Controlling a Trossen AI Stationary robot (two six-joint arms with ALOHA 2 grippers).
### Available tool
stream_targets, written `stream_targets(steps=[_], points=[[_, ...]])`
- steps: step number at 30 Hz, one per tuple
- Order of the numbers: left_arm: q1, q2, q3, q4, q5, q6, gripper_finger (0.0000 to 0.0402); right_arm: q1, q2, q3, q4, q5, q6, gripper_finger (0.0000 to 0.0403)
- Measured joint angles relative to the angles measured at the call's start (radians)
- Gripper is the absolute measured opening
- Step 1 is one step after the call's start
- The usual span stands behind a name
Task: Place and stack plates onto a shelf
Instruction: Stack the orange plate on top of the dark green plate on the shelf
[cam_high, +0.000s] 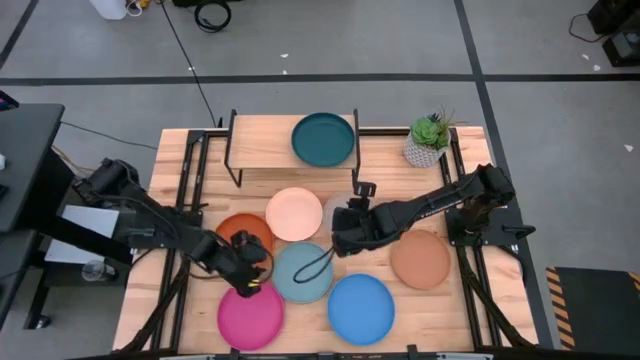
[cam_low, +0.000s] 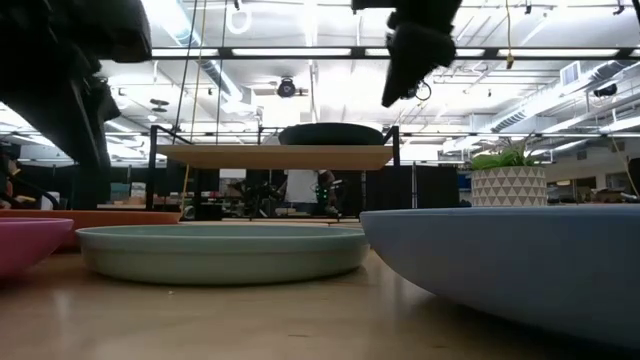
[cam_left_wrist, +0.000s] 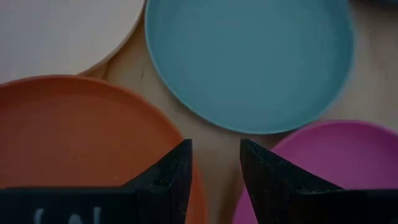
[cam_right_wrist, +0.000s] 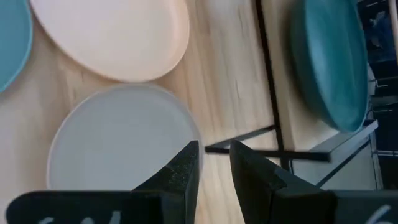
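Note:
The shelf (cam_high: 275, 140) stands at the table's far side, and the dark teal plate (cam_high: 323, 138) lies on its right half. On the tabletop lie the cream-pink (cam_high: 294, 213), orange (cam_high: 240, 228), light teal (cam_high: 300, 272), magenta (cam_high: 250, 315), blue (cam_high: 360, 308) and tan-brown (cam_high: 420, 259) plates. The grey plate (cam_right_wrist: 118, 143) is mostly hidden under my right arm in the high view. My left gripper (cam_left_wrist: 214, 162) hovers open between the orange plate (cam_left_wrist: 74, 130) and the magenta plate (cam_left_wrist: 336, 155). My right gripper (cam_right_wrist: 214, 155) is open by a narrow gap, raised over the grey plate's edge nearest the shelf.
A potted plant (cam_high: 428, 142) stands right of the shelf at the table's far right. The shelf's black legs (cam_right_wrist: 270, 93) run close by my right gripper. Black rails line the table's left and right sides. The shelf's left half (cam_high: 255, 135) is bare wood.

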Motion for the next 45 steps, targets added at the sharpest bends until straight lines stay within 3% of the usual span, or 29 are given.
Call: stream_targets(steps=[9, 21, 24, 30, 39, 45], points=[[0.079, 0.133, 0.057, -0.059, 0.068, -0.016, 0.0141, 0.055, -0.041, -0.133, 0.032, -0.006, 0.121, 0.0098], [0.096, 0.222, 0.057, -0.126, 0.154, -0.027, 0.0136, 0.095, -0.043, -0.137, 0.041, 0.013, 0.136, 0.0098], [0.095, 0.218, 0.057, -0.143, 0.154, -0.027, 0.0109, 0.095, -0.043, -0.137, 0.051, 0.018, 0.128, 0.0098], [0.094, 0.206, 0.077, -0.201, 0.152, 0.000, 0.0019, 0.095, -0.043, -0.137, 0.065, 0.018, 0.114, 0.0098], [0.074, 0.165, 0.362, -0.569, 0.134, 0.091, 0.0015, 0.113, -0.059, -0.139, 0.019, 0.027, 0.162, 0.0098], [0.059, 0.160, 0.579, -0.695, -0.084, 0.284, 0.0015, 0.135, -0.102, -0.258, 0.105, 0.041, 0.261, 0.0091]])
